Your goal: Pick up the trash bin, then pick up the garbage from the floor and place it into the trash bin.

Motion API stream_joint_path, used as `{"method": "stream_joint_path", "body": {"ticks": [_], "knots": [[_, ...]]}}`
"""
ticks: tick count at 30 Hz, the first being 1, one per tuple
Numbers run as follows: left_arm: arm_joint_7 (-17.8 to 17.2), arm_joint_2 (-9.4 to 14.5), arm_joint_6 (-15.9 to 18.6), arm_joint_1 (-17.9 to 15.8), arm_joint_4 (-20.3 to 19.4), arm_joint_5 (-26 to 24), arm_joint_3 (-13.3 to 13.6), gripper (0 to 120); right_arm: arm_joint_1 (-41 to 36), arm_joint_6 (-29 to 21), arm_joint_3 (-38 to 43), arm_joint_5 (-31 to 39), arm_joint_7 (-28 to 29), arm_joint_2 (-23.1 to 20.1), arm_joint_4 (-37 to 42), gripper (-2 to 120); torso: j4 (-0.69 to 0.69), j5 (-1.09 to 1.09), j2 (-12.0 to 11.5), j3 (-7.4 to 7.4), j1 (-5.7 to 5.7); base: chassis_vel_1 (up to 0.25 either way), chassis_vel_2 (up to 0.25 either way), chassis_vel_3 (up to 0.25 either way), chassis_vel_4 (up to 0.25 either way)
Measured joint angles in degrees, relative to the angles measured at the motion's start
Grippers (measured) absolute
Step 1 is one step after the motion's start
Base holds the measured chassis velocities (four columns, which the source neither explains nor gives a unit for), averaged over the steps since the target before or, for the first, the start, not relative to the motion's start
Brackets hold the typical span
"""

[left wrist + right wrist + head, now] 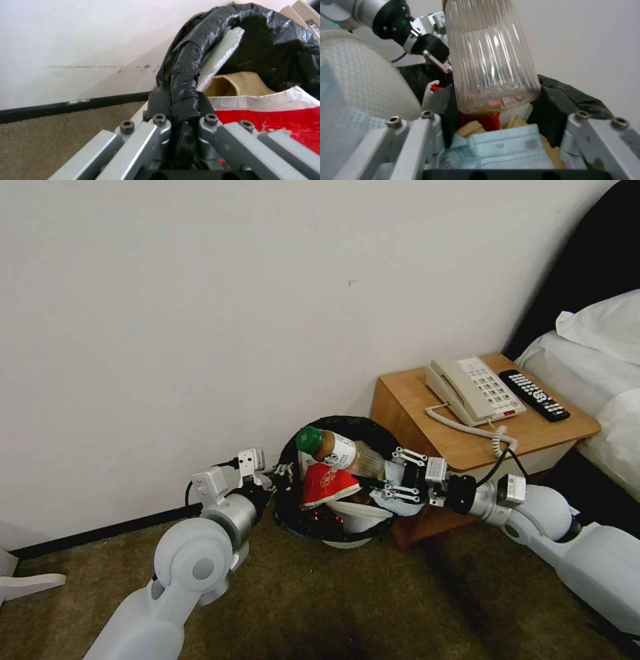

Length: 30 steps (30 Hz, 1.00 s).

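The trash bin [288,500] stands on the carpet against the wall, its black bag [186,57] folded over the rim. My left gripper [283,473] [181,100] is shut on the bin's left rim, with bag and rim pinched between its fingers. Garbage is heaped inside: a clear bottle [340,450] [490,57] with a green cap on top, a red paper cup [327,483] [283,125], a white slipper [357,513], a brown paper bag [240,83] and a pale-blue mask [506,150]. My right gripper [393,473] [500,100] hangs open at the right rim, its fingers either side of the bottle's base.
A wooden nightstand [413,400] stands right beside the bin, carrying a phone [470,390] and a remote [533,395]. A bed [600,353] lies at the far right. The white wall is close behind. Open carpet [333,607] stretches in front.
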Motion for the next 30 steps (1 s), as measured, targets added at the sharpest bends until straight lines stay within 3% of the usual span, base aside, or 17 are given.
{"method": "stream_joint_path", "body": {"ticks": [4,7,9,11,30], "knots": [[-0.03,-0.02,-0.01,-0.01,-0.01,-0.01,0.04,4,-0.37,0.02,0.48,-0.07,0.31,-0.17,-0.02,62,0.00,0.00,0.00,0.00,0.00,0.000,0.000,0.000,0.000],[-0.19,0.03,-0.01,0.04,-0.16,-0.17,0.05,4,-0.60,0.02,0.70,0.02,0.69,-0.22,-0.03,80,0.00,0.00,0.00,0.00,0.00,0.000,0.000,0.000,0.000],[-0.38,0.06,-0.01,0.08,-0.30,-0.29,0.09,4,-0.68,0.02,0.74,0.07,0.77,-0.22,-0.03,84,0.01,0.00,0.00,0.00,0.00,0.000,0.000,0.000,0.000],[-1.75,0.13,0.25,0.41,-1.15,-1.47,0.34,4,-0.94,0.04,1.01,0.20,0.89,-0.31,0.04,96,0.01,0.00,0.00,0.00,0.00,0.000,0.000,0.000,0.000],[-2.32,0.56,0.58,0.67,-1.36,-1.94,0.22,4,-2.18,0.06,2.50,0.17,1.26,-0.52,0.49,100,0.00,-0.01,0.00,0.01,0.00,0.000,0.000,0.000,0.000]]}}
